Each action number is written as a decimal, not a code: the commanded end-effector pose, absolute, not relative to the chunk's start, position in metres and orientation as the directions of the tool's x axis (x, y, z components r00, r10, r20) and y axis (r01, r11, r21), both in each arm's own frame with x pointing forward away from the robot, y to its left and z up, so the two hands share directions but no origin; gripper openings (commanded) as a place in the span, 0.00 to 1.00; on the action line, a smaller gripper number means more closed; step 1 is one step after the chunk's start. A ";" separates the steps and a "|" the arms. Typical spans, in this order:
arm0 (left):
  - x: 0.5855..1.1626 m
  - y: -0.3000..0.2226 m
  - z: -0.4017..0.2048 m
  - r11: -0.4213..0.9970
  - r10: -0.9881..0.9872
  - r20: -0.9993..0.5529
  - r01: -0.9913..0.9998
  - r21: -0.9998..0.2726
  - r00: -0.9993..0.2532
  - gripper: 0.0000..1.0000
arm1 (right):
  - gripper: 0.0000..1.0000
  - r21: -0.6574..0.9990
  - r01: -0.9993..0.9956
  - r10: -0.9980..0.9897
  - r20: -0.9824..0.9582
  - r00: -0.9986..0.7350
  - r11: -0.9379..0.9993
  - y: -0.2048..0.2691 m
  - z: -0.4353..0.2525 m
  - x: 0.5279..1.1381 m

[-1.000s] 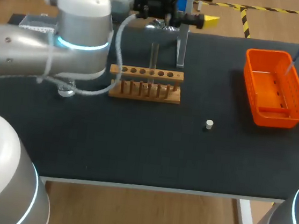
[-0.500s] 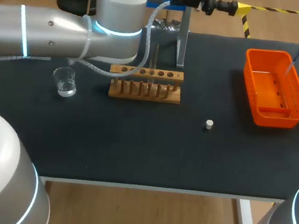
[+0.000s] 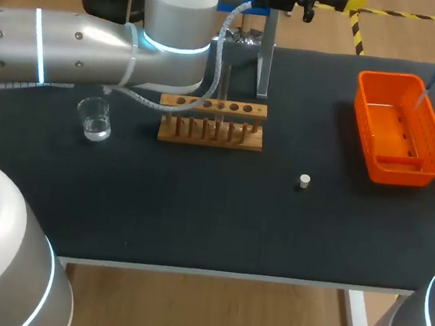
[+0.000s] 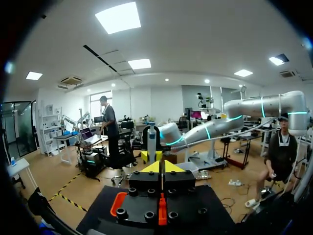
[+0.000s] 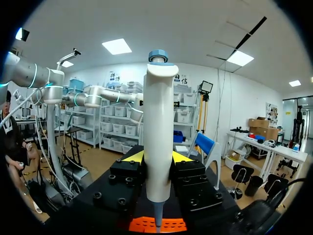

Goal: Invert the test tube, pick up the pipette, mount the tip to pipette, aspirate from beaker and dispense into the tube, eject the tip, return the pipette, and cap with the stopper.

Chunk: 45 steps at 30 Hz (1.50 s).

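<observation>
In the past second the left arm (image 3: 74, 44) has swung up and away from the left part of the worktop (image 3: 195, 223), where it was hiding the beaker. The left hand (image 4: 164, 166) has gone on past the far edge, up by the stand (image 3: 265, 58), and its fingers sit together on nothing. That leaves the beaker (image 3: 94, 117), holding a little clear liquid, exposed near the left edge. The rack (image 3: 212, 123) is also open from above, with the test tube (image 3: 224, 85) standing upright in it toward the far edge. Nothing else has shifted. The stopper (image 3: 303, 181) lies loose between the rack and the orange basket (image 3: 404, 78). The right hand (image 5: 156, 161) stays clamped on the pipette (image 5: 157, 107), held high over the basket by the right edge with its point aimed down into it. I read this as the left arm bringing its closed fingers toward the pipette, likely to work its plunger. Whether a tip is seated I cannot tell, and capping is plainly not yet done.
</observation>
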<state>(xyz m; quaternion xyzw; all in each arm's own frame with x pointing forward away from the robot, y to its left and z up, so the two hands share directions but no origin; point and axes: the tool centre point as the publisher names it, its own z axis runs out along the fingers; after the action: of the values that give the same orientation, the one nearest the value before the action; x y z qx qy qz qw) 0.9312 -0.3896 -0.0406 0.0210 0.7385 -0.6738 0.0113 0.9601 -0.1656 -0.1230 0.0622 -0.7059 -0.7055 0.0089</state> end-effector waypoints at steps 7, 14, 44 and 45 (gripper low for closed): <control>0.937 -0.435 -0.034 0.027 0.030 -0.108 0.109 -0.994 -0.994 0.00 | 0.00 0.997 -0.076 -0.099 -0.075 -0.992 0.000 -0.165 -0.122 0.959; 0.937 -0.464 -0.026 0.010 -0.028 -0.121 0.121 -0.993 -0.992 0.00 | 0.00 0.997 -0.076 -0.099 -0.075 -0.992 0.000 -0.165 -0.122 0.959; 0.966 -0.526 -0.018 -0.018 -0.072 -0.068 0.069 -0.997 -0.995 0.00 | 0.00 0.997 -0.076 -0.099 -0.075 -0.992 0.000 -0.165 -0.122 0.959; 0.966 -0.529 -0.018 -0.020 -0.067 -0.066 0.067 -0.998 -0.996 0.00 | 0.00 0.997 -0.076 -0.099 -0.075 -0.992 0.000 -0.165 -0.122 0.959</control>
<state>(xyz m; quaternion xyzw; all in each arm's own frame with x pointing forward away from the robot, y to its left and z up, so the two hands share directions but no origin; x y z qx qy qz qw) 0.9600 -0.5171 -0.0187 -0.0017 0.6971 -0.7152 0.0492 0.9601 -0.1655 -0.1229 0.0622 -0.7059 -0.7055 0.0089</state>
